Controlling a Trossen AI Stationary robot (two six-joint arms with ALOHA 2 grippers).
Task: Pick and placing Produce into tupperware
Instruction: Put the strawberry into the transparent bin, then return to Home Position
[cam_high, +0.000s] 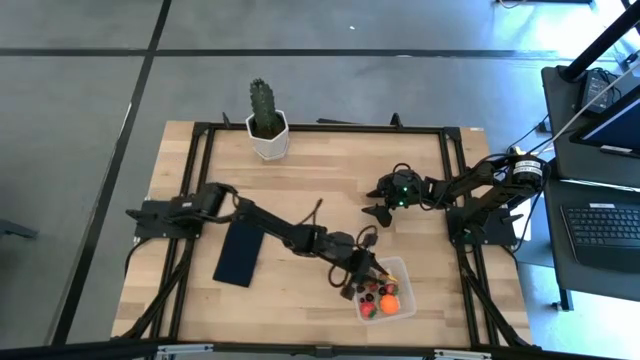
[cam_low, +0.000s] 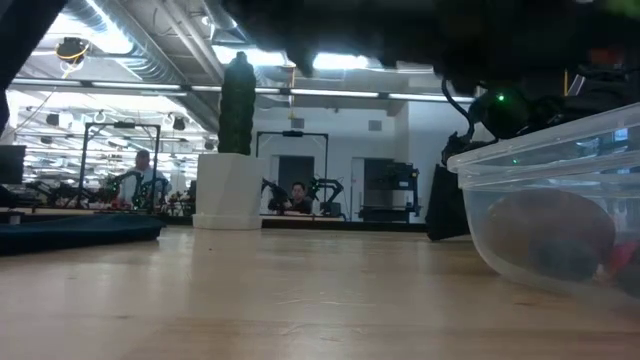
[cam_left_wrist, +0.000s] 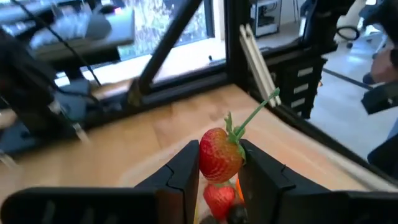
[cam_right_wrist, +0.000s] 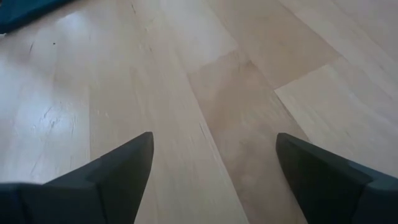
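The clear tupperware (cam_high: 403, 266) sits near the table's near right corner and shows large in the low view (cam_low: 560, 190). In it lie an orange ball (cam_high: 390, 303), red pieces (cam_high: 368, 310) and dark bits. My left gripper (cam_high: 362, 275) hovers at the tupperware's left rim, shut on a red toy strawberry (cam_left_wrist: 219, 155) with a green stem. A second strawberry (cam_left_wrist: 219, 196) shows just below it. My right gripper (cam_high: 380, 210) stands open and low over bare wood (cam_right_wrist: 214, 140), farther toward the far side. My left gripper pinches the strawberry by its two sides (cam_left_wrist: 204, 160) between the fingers, at their free ends. The berry sits with its green leafy top (cam_left_wrist: 231, 127) and long stem sticking out beyond the fingertips. It is lifted clear, above the pieces in the tupperware.
A green cactus in a white pot (cam_high: 267, 125) stands at the far edge, also seen in the low view (cam_low: 230, 185). A flat dark navy rectangle (cam_high: 239, 252) lies left of centre under the left arm. A black frame (cam_high: 320, 128) rims the table. People sit far behind.
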